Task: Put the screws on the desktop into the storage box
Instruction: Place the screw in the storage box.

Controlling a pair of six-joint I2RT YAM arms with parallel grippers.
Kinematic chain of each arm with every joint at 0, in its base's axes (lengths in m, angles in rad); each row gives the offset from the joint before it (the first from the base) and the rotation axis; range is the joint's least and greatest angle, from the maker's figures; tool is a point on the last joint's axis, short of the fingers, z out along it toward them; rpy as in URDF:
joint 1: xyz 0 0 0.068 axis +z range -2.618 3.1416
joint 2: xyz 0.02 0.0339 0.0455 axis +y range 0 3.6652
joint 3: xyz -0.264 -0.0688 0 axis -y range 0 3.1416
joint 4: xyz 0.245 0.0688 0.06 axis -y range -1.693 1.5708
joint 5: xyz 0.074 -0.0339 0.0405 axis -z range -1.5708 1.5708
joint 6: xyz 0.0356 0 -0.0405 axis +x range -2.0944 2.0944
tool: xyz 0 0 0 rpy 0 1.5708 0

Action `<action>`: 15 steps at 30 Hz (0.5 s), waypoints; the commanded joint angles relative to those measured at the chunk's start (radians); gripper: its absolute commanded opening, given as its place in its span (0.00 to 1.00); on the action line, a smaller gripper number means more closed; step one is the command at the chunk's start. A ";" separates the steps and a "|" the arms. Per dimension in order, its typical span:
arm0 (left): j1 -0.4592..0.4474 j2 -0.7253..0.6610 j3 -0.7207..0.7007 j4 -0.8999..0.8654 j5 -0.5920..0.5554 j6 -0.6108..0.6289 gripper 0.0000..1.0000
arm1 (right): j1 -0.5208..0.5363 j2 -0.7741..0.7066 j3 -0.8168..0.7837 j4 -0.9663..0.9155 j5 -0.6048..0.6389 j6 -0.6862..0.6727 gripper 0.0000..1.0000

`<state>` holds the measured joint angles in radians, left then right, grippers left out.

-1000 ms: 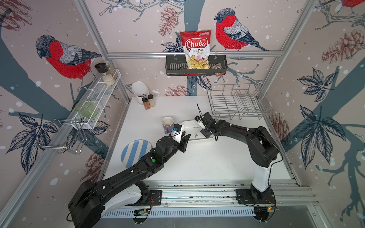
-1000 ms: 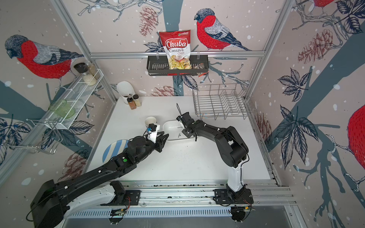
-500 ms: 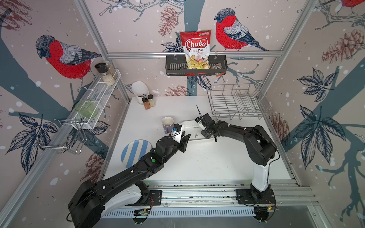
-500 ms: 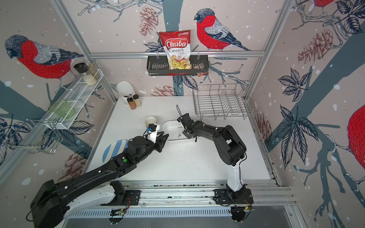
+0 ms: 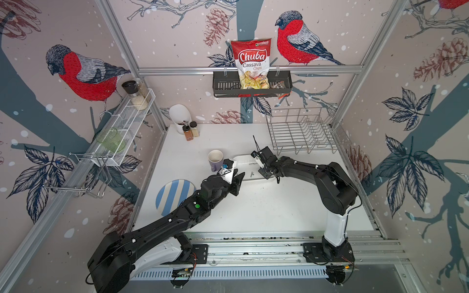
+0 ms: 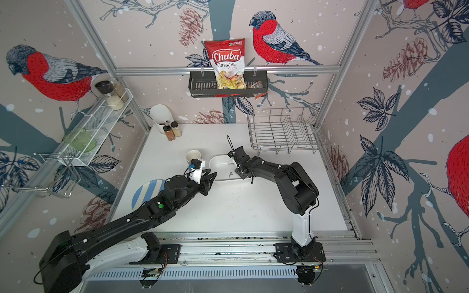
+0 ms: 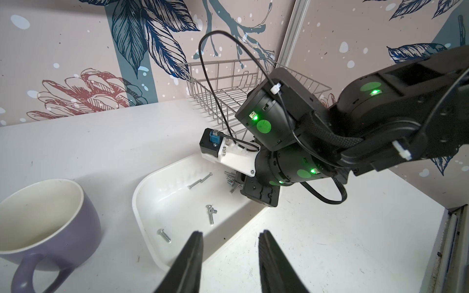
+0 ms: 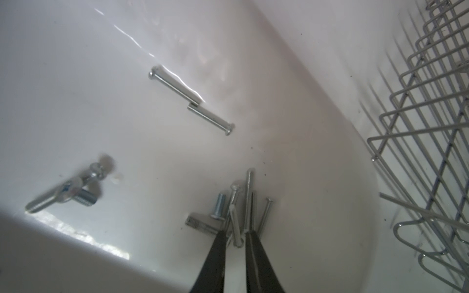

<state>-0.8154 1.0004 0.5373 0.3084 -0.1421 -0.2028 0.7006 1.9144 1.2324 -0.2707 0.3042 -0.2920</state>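
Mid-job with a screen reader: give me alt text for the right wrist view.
The right gripper hangs inside the storage box, its jaws slightly apart with one screw between the tips, amid a small pile. Two long screws lie end to end farther in, a blurred pair lies nearer the rim, and a wire rack stands outside.

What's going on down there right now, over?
Left gripper open, empty. Right gripper narrowly open over screws inside storage box. Nothing blocking.

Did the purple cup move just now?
No. The purple mug sits in the same spot beside the storage box, as before.
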 commanded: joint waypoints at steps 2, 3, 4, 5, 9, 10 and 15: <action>-0.001 0.001 0.000 0.039 -0.019 0.005 0.41 | 0.001 -0.071 -0.045 0.090 -0.040 0.001 0.27; -0.001 0.001 0.000 0.038 -0.022 0.006 0.41 | 0.001 -0.103 -0.069 0.122 -0.059 0.010 0.31; -0.001 0.001 0.000 0.041 -0.026 0.006 0.41 | 0.002 -0.144 -0.096 0.153 -0.084 0.019 0.34; -0.001 -0.001 -0.002 0.042 -0.031 0.006 0.41 | 0.001 -0.184 -0.127 0.186 -0.110 0.026 0.37; -0.001 -0.005 -0.010 0.044 -0.074 0.038 0.43 | 0.002 -0.381 -0.269 0.335 -0.163 0.067 1.00; -0.001 -0.008 -0.016 0.045 -0.095 0.053 0.46 | -0.001 -0.434 -0.304 0.361 -0.162 0.076 1.00; -0.001 -0.024 -0.068 0.096 -0.216 0.143 0.65 | -0.072 -0.651 -0.472 0.477 -0.194 0.113 1.00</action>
<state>-0.8154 0.9848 0.4919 0.3271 -0.2646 -0.1314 0.6640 1.3315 0.8158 0.0856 0.1471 -0.2298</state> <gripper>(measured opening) 0.638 0.998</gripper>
